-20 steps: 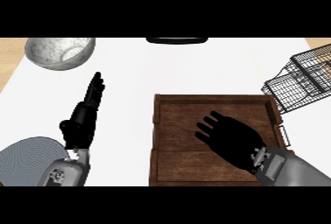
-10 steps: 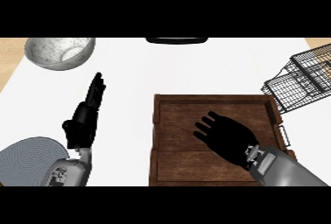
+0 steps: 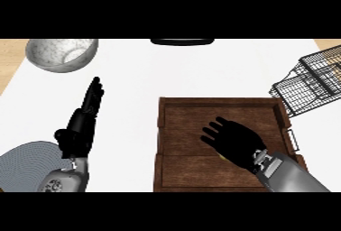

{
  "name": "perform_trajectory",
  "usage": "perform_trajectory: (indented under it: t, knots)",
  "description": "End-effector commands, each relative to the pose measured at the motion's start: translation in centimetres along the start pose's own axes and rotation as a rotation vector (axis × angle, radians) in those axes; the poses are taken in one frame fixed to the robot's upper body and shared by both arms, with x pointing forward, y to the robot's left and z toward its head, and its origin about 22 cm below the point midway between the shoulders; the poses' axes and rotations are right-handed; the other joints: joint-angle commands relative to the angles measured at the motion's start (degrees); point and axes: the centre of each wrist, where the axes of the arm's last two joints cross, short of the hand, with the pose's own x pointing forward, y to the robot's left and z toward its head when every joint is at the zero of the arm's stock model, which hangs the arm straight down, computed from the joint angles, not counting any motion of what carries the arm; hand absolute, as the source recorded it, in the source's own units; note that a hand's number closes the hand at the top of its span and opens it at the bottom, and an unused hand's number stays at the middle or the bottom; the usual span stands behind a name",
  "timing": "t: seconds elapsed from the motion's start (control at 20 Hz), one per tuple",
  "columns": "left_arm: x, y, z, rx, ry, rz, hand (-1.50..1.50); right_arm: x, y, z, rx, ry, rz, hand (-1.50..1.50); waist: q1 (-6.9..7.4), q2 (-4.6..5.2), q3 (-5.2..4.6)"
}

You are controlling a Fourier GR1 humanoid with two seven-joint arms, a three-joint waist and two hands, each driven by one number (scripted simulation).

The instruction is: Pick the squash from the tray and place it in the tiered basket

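Hovering open-fingered over the tray (image 3: 174, 135), right hand (image 3: 233, 142) hides the squash; basket (image 3: 313, 83) beside.

You are looking steeply down at a white counter (image 3: 200, 67) that fills nearly the whole view. Light wood shows at its far left corner (image 3: 10, 56) and far right corner (image 3: 329, 43). Lighting is even.

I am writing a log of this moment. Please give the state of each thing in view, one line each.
Brown wooden tray: flat on the counter.
Yellow squash: in the tray, almost hidden under the right hand.
Right hand: over the squash, fingers spread.
Left hand: open, resting.
Dark wire tiered basket: holds nothing visible.
Grey speckled bowl: upright.
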Motion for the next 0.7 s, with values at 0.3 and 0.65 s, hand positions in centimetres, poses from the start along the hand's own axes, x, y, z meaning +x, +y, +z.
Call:
perform_trajectory:
  t: [0.3,0.65]
  knots:
    - [-1.4,-1.4,0.8,-0.006,-0.009,0.0,0.0,0.2,2.0,-2.4,-0.163,-0.041,0.077,1.5,0.36,0.11,0.01]
    - [-1.0,-0.9,-1.4,-0.002,-0.003,-0.003,0.0,0.6,4.5,-2.3,-0.253,-0.03,0.137,1.5,-0.25,0.05,0.0]
